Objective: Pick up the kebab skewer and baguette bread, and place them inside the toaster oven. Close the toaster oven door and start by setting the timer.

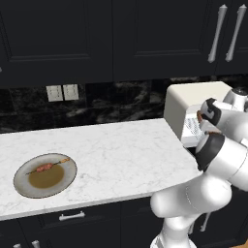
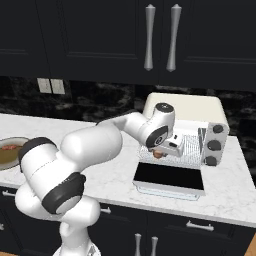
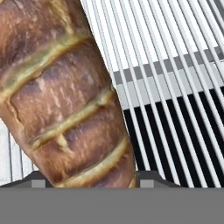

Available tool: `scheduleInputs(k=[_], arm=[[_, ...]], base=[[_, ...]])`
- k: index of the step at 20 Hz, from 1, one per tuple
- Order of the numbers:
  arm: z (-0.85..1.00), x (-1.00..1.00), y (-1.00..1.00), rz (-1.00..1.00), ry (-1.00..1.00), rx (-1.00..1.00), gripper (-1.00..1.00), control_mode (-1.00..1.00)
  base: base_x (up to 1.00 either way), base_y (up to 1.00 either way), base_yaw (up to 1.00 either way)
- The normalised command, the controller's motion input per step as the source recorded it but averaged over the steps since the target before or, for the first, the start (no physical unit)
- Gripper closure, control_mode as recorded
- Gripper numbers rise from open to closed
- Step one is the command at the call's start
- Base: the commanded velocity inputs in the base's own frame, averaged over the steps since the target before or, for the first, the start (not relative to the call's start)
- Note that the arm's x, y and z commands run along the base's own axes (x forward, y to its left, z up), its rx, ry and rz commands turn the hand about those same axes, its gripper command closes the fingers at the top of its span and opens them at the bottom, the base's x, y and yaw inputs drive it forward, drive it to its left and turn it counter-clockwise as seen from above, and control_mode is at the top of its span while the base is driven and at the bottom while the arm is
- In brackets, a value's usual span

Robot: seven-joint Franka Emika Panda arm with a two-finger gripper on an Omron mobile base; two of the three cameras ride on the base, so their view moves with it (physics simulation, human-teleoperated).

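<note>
- gripper (image 2: 161, 153) is at the mouth of the toaster oven (image 2: 187, 107), just above the front of the wire rack (image 2: 189, 145).
- baguette bread (image 3: 65, 96) sits between the two finger tips in hand view; tips (image 3: 151, 178) flank its lower end on both sides. Jaws part-way wide, clamped on the loaf by the look of it.
- In right base view the loaf shows as a small reddish-brown lump under the hand, over the rack's front edge. Can't tell if it touches the wires.
- Hand view: rack wires run behind the loaf, pale above, dark gaps lower down.
- toaster oven door (image 2: 170, 178) is folded down flat, dark glass facing up, lying on the counter (image 1: 116, 150) in front of the oven.
- Three dark knobs (image 2: 214, 145) stacked on the oven's right side.
- kebab skewer (image 1: 48, 166) lies on the plate (image 1: 22, 186) at the far left of the counter, well apart from the oven; stick angled across the plate's upper part, brownish patch below it.
- Left base view: arm's elbow and wrist block most of the oven front; cream body (image 1: 193, 97) visible at the counter's right end.
- Dark cabinets w/ silver handles (image 2: 150, 37) above, two wall outlets (image 1: 62, 92) on the backsplash.
</note>
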Motion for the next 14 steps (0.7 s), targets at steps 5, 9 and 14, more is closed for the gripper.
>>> scheduleInputs(k=[5,9,14], arm=[[-0.26,0.00,-0.06,0.00,0.00,0.00,-1.00,-1.00],[-0.08,-0.09,-0.04,0.00,-0.03,0.00,-1.00,-1.00],[0.00,-0.12,0.00,0.00,-0.08,0.00,-1.00,-1.00]], base=[[0.00,0.00,0.00],[0.00,0.00,0.00],[0.00,0.00,0.00]])
